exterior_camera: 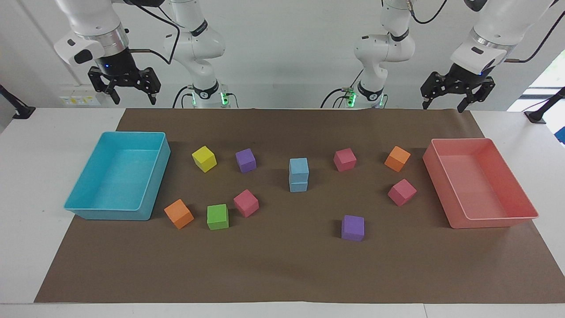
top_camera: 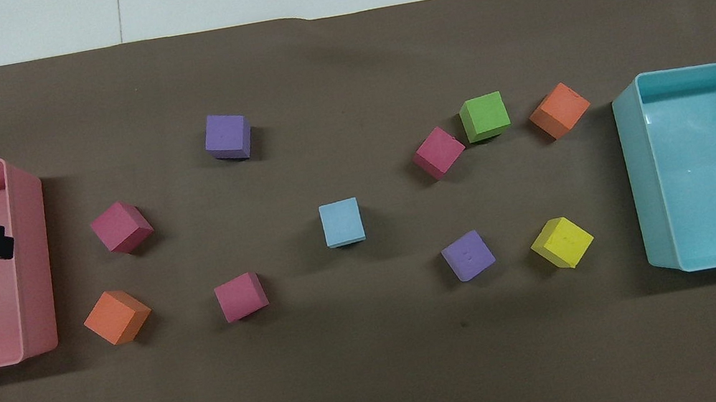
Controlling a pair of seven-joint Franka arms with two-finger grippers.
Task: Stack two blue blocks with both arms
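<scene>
Blue blocks (exterior_camera: 299, 174): two, one set on the other, mid-mat, apparently square; stacking judged done, nothing left but parking. Left gripper (exterior_camera: 457, 95): raised over the pink tray (exterior_camera: 525, 216) end, fingers spread, empty. Right gripper (exterior_camera: 123, 86): raised over the turquoise tray (exterior_camera: 73, 205) end, likewise spread, empty

Blue blocks (exterior_camera: 299, 174) stacked upright, mat ctr.

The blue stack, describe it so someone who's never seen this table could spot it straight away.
Start at the turquoise tray and the pink tray at the two ends of the brown mat. About midway between them stand the blue blocks, one sitting squarely on the other. Every other cube lies singly; this is the only stack, and the only sky-blue one.
</scene>
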